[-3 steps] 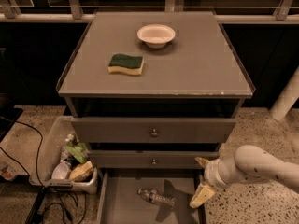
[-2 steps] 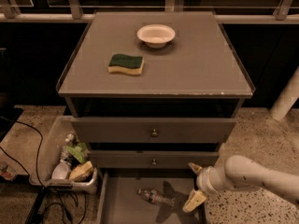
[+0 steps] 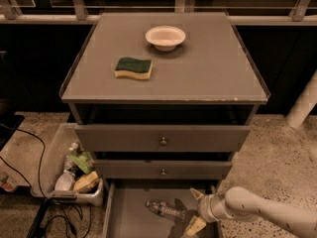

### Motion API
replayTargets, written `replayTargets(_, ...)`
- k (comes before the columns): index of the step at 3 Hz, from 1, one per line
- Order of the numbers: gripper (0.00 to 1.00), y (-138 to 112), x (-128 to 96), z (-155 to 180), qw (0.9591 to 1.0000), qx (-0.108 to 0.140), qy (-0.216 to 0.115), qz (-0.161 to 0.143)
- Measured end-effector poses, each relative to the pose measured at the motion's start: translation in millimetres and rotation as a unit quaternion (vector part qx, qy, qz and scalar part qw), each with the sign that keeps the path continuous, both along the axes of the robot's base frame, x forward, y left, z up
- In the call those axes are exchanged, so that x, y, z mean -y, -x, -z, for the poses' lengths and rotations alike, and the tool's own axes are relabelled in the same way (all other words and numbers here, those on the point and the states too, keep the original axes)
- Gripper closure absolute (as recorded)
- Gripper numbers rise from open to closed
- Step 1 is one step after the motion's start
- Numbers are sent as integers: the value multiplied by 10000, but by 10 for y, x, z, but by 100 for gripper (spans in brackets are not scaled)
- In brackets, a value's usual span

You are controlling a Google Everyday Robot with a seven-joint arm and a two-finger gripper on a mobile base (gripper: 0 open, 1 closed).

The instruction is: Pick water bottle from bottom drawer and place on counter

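Water bottle (image 3: 165,209) lies on its side, mid-floor of the open bottom drawer (image 3: 130,218), below the counter's (image 3: 208,71) front edge.

Risk: a fingertip nudging it before closing could roll it toward the drawer's left wall.

Gripper (image 3: 194,211) sits just right of the bottle's end, level with it, fingers spread wide, holding nothing.

The gripper (image 3: 196,210) (fingers (image 3: 194,226) spread) sits beside the water bottle (image 3: 165,210) in the bottom drawer (image 3: 131,219).
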State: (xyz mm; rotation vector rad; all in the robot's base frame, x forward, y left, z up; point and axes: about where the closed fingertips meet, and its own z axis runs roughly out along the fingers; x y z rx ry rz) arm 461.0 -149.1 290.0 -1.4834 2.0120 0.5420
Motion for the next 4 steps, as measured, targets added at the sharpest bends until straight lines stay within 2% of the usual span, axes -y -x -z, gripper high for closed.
replayTargets(2,0,-14,-76,98,9999,-79,-16,-72)
replayTargets(4,0,-317,-202,474,9994,244,-250,-16)
